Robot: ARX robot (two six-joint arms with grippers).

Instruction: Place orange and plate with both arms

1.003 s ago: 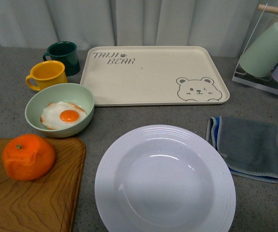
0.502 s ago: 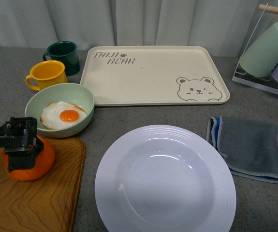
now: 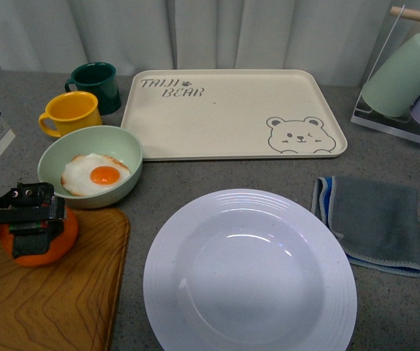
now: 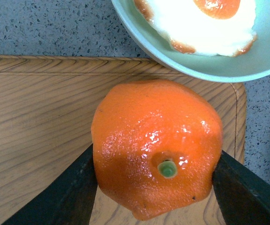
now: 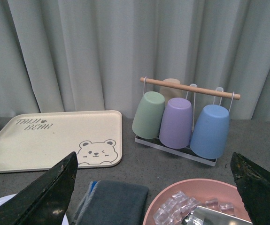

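left gripper (image 3: 34, 230): black jaws pinching the lumpy, glossy orange (image 4: 156, 145) at the grained wooden board (image 3: 49, 307) corner | right gripper (image 5: 153, 159): jaws spread wide, empty | plate (image 3: 195, 219): round, ridged, white, on speckled grey counter (image 3: 195, 175) beside the board

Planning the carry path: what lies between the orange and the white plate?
Front view: only the wooden board and bare grey tabletop lie between orange and plate.
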